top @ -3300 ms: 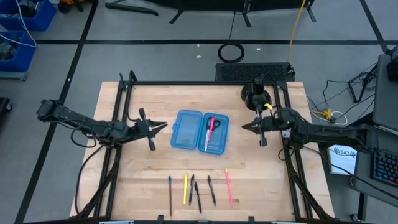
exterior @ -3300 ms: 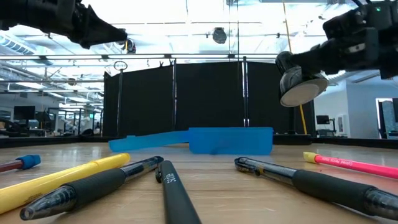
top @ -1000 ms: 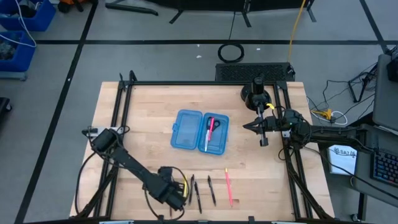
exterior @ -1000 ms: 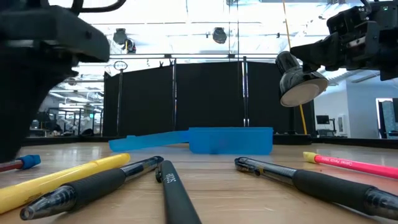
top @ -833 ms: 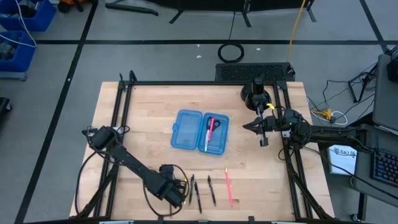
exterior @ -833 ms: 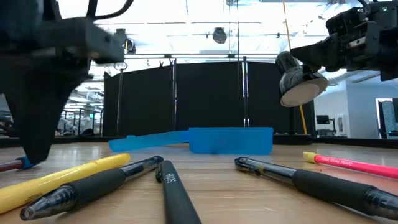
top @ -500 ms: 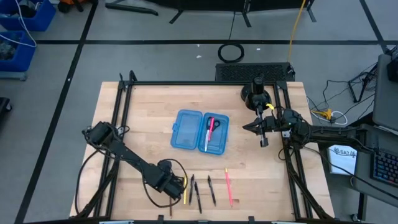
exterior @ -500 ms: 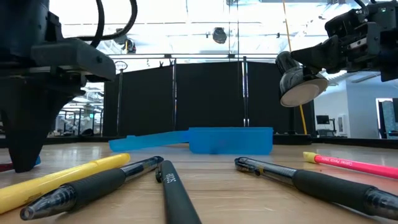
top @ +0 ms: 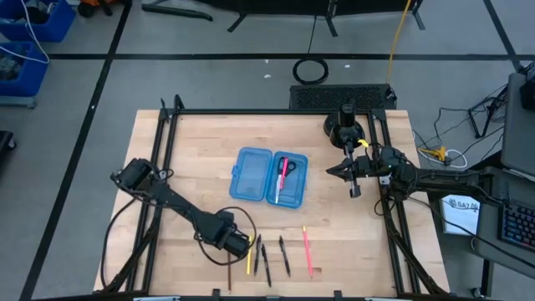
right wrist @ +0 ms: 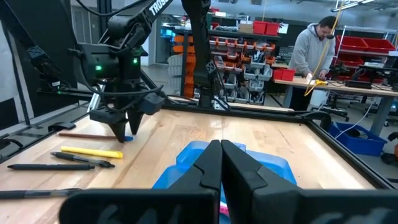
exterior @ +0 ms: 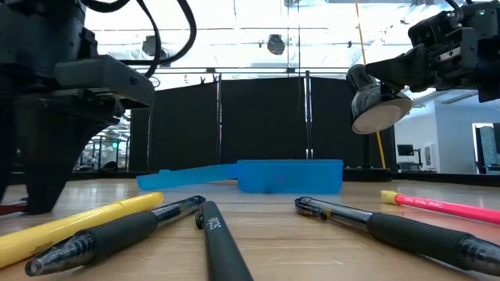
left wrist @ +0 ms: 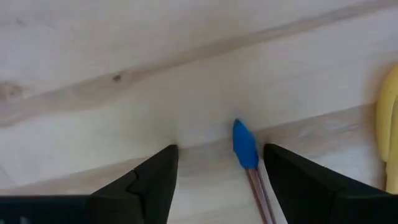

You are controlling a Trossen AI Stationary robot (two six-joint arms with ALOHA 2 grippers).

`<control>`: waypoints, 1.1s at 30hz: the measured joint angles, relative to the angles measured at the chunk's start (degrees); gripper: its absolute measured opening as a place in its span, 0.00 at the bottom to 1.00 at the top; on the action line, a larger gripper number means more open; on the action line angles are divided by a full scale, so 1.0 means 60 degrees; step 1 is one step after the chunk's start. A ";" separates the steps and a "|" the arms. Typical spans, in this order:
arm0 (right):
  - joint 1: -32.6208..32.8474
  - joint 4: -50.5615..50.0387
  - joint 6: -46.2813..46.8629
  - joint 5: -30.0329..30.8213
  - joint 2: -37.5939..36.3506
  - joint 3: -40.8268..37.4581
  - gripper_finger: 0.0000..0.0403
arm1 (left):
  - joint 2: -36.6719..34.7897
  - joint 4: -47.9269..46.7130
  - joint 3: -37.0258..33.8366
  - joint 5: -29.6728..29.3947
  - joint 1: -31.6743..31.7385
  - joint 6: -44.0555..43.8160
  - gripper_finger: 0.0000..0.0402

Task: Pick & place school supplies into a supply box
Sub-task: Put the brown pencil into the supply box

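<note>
1. The left tool (top: 237,243) hangs low over the near-left part of the surface (top: 167,167), its jaws spread wide and holding nothing. In the left wrist view they straddle the blue-capped end of a thin brown stick (left wrist: 246,149), which lies flat on the wood. That straddle looks like the set-up for a pinch across the stick's narrow width.

2. Just beside the stick lies the yellow pencil (top: 247,262), then two black pens (top: 265,261) and a third black pen (top: 285,257), then the pink pen (top: 307,251) farthest right. All sit in a loose row along the near edge, apart from each other, so each can be taken singly.

3. The blue case (top: 269,175) rests open in the middle of the surface, both halves flat. Its right half already holds the scissors (top: 282,177) and something pink; the left half looks bare. Open and central, it suits drops from either side.

4. The right tool (top: 352,173) waits above the surface to the right of the case, jaws clenched on nothing, pointed toward the case.

5. A black round lamp head hangs above the far right corner, out of the way.
</note>
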 joint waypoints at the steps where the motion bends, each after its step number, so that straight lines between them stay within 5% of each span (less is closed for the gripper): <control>1: 0.0000 0.0000 0.0003 0.0000 0.0000 0.0000 0.00 | 0.0000 -0.0007 -0.0004 -0.0095 0.0040 0.0046 0.61; 24: 0.0000 0.0004 0.0317 -0.0004 0.0000 -0.0003 0.00 | -0.0047 0.0975 -0.0503 -0.0501 -0.0371 -0.0596 0.60; 33: 0.0000 0.0000 0.0317 0.0004 0.0000 -0.0003 0.00 | -0.0047 0.0908 -0.0525 -0.0149 -0.0287 -0.0221 0.36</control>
